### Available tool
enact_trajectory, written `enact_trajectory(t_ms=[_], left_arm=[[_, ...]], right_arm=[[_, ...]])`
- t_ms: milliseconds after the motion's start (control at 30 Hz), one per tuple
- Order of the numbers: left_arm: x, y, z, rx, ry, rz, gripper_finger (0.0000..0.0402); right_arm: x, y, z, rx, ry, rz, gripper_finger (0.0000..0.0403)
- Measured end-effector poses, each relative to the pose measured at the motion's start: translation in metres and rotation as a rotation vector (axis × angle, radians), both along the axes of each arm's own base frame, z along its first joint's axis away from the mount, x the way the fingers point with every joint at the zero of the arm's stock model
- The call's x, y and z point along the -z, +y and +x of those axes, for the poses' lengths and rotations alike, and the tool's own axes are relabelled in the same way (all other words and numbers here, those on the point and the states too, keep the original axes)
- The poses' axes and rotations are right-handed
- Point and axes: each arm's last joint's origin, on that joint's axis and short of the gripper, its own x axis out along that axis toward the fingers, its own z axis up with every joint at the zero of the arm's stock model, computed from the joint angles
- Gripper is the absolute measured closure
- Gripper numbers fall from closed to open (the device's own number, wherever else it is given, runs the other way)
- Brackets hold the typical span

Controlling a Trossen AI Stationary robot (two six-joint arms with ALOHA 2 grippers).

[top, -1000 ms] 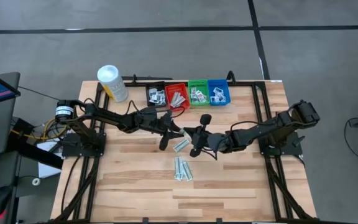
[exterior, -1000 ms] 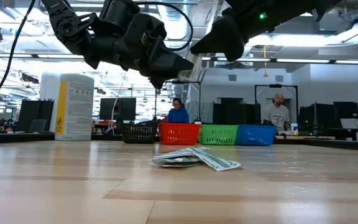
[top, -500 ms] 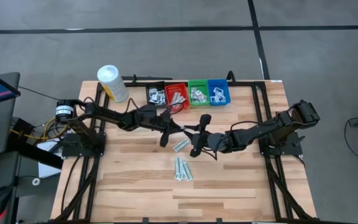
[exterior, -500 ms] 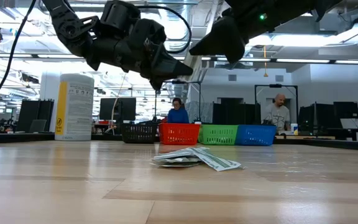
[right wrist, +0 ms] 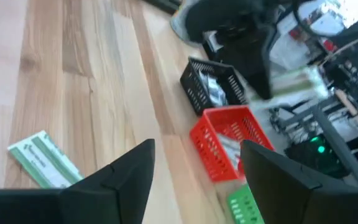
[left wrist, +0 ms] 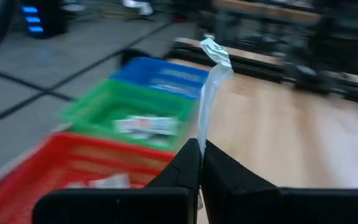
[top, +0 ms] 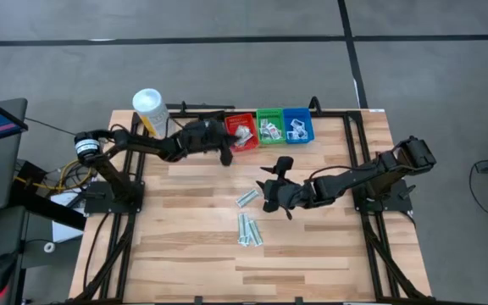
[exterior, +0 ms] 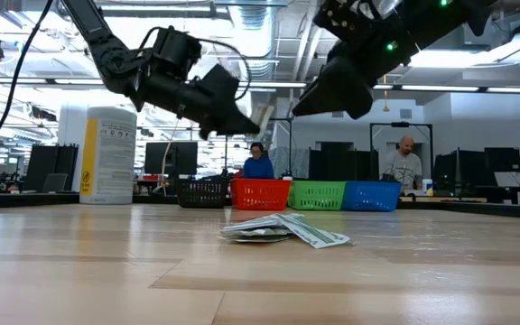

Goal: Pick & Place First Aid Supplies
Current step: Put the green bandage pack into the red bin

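Note:
My left gripper [top: 226,155] hangs above the table beside the red bin [top: 242,132], shut on a pale-green wrapped strip [left wrist: 209,93]. In the low view it [exterior: 253,125] is well above the table. My right gripper [top: 272,182] stands open in the air over the table's middle, with nothing between its fingers [right wrist: 126,177]. One pale-green packet [top: 246,199] lies flat on the wood just in front of it, also seen in the right wrist view [right wrist: 44,160]. Several more strips [top: 249,230] lie together nearer the front edge. My left gripper pinches the strip's near end [left wrist: 202,130] between its two fingers. The fingers are almost level and come from the table's left. The strip runs on past the fingertips, in line with them, lifted clear, and its free end [left wrist: 214,52] is curled over.
Black [top: 213,130], red, green [top: 270,127] and blue [top: 298,125] bins stand in a row at the far edge, each holding packets. A white canister [top: 152,113] stands at the far left corner. Two people [exterior: 258,163] show in the room beyond the table.
My left gripper has swung from the table's middle toward the far edge, to the red bin. The strip, which stood between the two grippers, has gone with it. My right gripper has tipped downward a little and stays over the middle.

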Motion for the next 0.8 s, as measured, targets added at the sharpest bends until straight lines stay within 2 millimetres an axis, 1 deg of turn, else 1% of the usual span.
enact_trajectory(t_ms=[133, 300, 433, 567, 667, 800], left_arm=[[-0.002, 0.025, -0.009, -0.1, -0.01, 0.005, 0.0395], [-0.007, 0.042, -0.01, -0.137, -0.029, 0.01, 0.0394], [-0.003, 0.045, -0.002, -0.116, -0.023, -0.003, 0.0394], [0.014, 0.046, 0.006, -0.113, 0.013, -0.051, 0.0394], [0.025, 0.049, 0.008, -0.121, 0.04, -0.068, 0.0394], [0.03, 0.049, 0.009, -0.121, 0.056, -0.076, 0.0394]], right_arm=[[0.003, -0.003, -0.001, 0.031, 0.001, 0.038, 0.018], [0.005, -0.01, -0.002, 0.087, -0.019, 0.092, 0.0196], [0.006, -0.015, -0.001, 0.081, -0.025, 0.138, 0.0207], [0.006, -0.017, 0.0, 0.063, -0.02, 0.161, 0.0217], [0.006, -0.016, 0.0, 0.061, -0.02, 0.162, 0.0223], [0.006, -0.015, 0.0, 0.058, -0.02, 0.163, 0.023]])
